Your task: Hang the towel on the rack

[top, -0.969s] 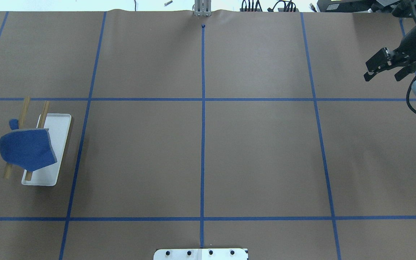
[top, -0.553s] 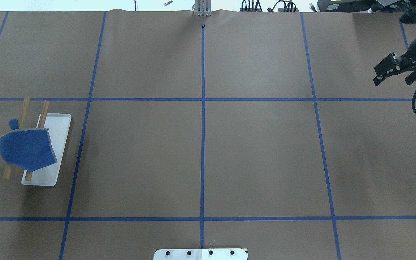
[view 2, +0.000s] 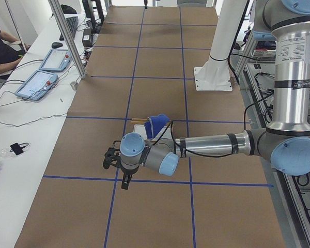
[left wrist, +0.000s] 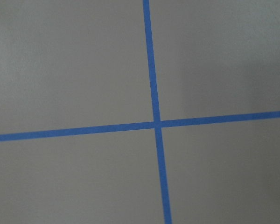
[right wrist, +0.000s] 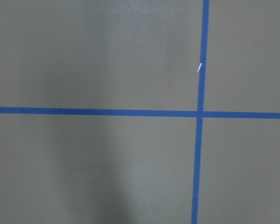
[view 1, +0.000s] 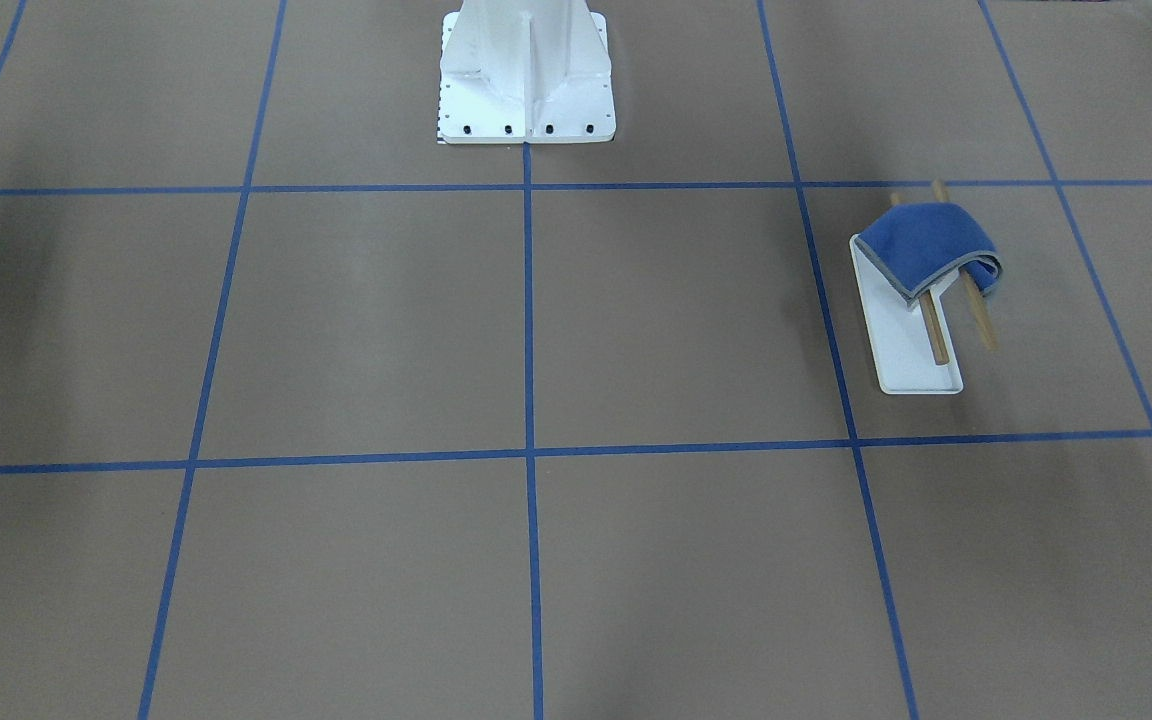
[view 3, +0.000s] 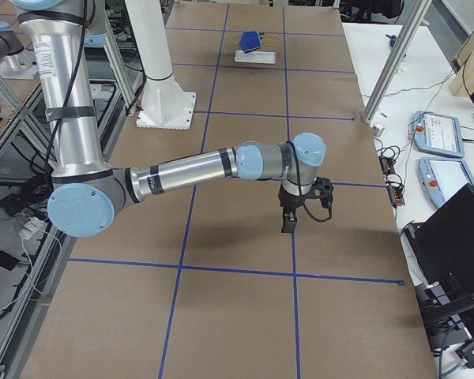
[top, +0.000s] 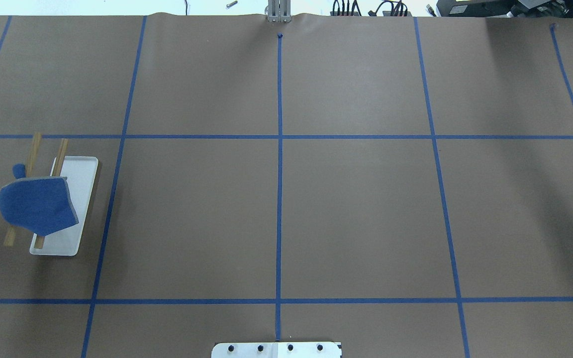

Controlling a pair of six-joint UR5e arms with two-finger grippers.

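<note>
The royal-blue towel (top: 38, 206) with a grey border lies draped over the rack's two tan wooden rods (top: 33, 149), above the white tray base (top: 86, 181) at the table's left. It also shows in the front-facing view (view 1: 926, 245), the left view (view 2: 156, 124) and the right view (view 3: 250, 39). My left gripper (view 2: 119, 173) shows only in the left view, beside the rack and apart from it. My right gripper (view 3: 300, 213) shows in the right view, far from the rack, and its tip at the left view's top edge. Both are open.
The white bolted robot pedestal (view 1: 526, 90) stands at the table's robot-side edge. Blue tape lines (top: 279, 149) grid the brown table. Tablets and cables (view 2: 41, 77) lie on the white bench beyond the far edge. Both wrist views show only table and tape.
My right gripper has moved right and out of the overhead view. The left gripper's tip at the left edge has also left that view. Towel and rack have not moved.
</note>
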